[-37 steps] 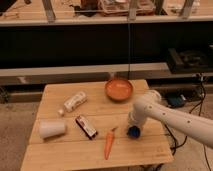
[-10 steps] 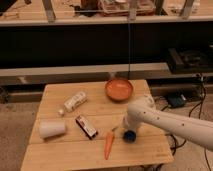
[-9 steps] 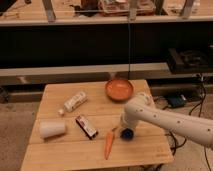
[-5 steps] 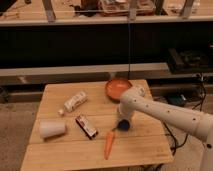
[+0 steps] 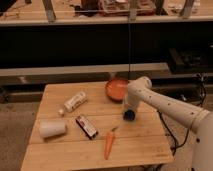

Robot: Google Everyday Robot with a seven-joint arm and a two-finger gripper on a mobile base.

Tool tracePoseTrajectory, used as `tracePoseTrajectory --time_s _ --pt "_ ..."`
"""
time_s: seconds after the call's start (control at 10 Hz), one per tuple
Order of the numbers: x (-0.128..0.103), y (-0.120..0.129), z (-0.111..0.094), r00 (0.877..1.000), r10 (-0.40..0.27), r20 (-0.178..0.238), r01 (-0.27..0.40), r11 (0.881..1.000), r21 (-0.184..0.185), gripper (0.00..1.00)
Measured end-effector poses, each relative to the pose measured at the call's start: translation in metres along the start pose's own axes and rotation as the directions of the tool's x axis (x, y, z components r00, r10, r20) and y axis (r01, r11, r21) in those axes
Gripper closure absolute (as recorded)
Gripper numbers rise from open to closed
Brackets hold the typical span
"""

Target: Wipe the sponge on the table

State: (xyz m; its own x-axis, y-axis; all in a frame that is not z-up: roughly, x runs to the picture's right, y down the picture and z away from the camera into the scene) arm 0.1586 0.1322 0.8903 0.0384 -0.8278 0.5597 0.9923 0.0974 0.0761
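On the light wooden table [image 5: 65, 150] the small dark-blue sponge [image 5: 129, 115] rests right of centre, just in front of the orange bowl [image 5: 116, 89]. My gripper [image 5: 128, 109] points straight down onto the sponge from the white arm [image 5: 165, 104] that comes in from the right. The sponge's top is covered by the gripper. A carrot [image 5: 109, 143] lies on the table a little in front and to the left of the sponge.
A dark candy-bar packet [image 5: 86, 126] lies at the table's middle. A white cup [image 5: 52, 129] lies on its side at the left, and a white bottle [image 5: 73, 102] lies behind it. A long grey metal shelf [image 5: 75, 70] runs behind the table.
The gripper and sponge have slid across the table toward the back, away from the carrot and closer to the orange bowl. The arm's elbow has risen.
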Motion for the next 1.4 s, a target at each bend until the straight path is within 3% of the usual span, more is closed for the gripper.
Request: tracePoseTrajectory --time_s 0.4,0.5,0.7,1.1,1.4 --pt "-0.021 0.074 -0.027 0.995 0.096 -0.011 -0.097 0.993 -0.073 1.0" --pt "-0.042 0.09 -0.034 0.993 0.118 -0.005 -0.118 0.989 -0.089 1.0" --pt "-0.07 0.098 -0.04 0.991 0.131 0.004 -0.13 0.987 -0.096 1.0" --pt "-0.124 0.058 -0.042 0.994 0.099 0.038 -0.096 0.993 -0.071 1.0" --pt "-0.142 -0.001 -0.031 0.997 0.031 0.065 -0.029 0.999 -0.031 1.0"
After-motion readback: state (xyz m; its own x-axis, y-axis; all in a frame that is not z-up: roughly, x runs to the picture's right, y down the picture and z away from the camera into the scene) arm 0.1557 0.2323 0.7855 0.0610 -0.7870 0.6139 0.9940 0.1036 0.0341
